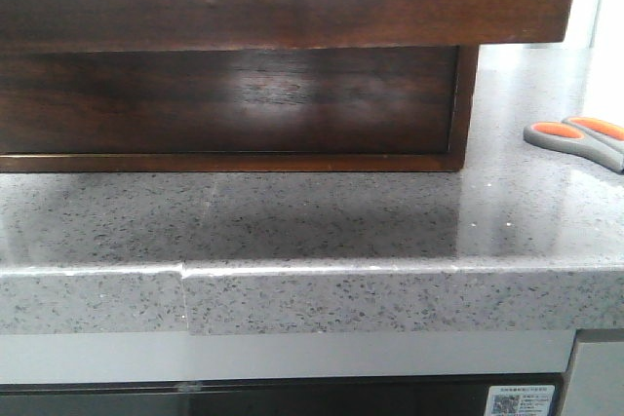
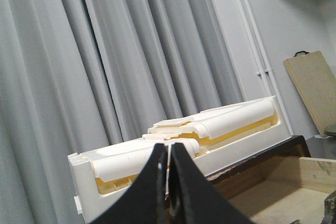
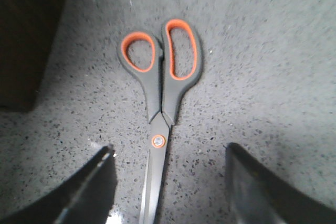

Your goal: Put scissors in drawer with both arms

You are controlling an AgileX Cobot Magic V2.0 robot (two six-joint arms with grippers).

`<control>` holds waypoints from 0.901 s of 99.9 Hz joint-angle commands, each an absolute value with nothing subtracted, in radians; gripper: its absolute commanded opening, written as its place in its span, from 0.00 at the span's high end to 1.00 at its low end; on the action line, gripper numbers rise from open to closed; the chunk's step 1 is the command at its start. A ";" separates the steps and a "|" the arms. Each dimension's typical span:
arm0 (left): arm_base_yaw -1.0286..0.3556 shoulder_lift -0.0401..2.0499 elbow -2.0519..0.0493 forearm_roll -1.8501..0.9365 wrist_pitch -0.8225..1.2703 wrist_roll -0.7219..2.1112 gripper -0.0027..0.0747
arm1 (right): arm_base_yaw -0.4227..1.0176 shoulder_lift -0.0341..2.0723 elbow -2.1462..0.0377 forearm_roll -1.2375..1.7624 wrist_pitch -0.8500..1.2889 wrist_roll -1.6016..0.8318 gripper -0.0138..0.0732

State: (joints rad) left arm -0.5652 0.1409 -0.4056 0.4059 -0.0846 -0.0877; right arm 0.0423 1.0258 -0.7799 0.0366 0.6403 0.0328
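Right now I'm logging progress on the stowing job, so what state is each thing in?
scissors: closed, lying flat on the counter, outside the drawer, ungrasped.
drawer: pulled out, its front overhanging the cabinet front below it.
right gripper: open, fingers either side of the blades, not touching.
left gripper: shut, empty, raised and pointing over the foam packing.

One scissors (image 3: 160, 85), one drawer (image 1: 283, 7), possibly two foam trays (image 2: 210, 129).

Grey speckled countertop (image 1: 322, 216); on it scissors (image 1: 577, 139), dark wooden cabinet (image 1: 234, 104)
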 commanded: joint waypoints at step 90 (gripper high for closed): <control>-0.570 0.154 -0.437 0.375 -0.140 -0.101 0.99 | 0.043 1.574 -1.218 0.040 0.956 0.027 0.33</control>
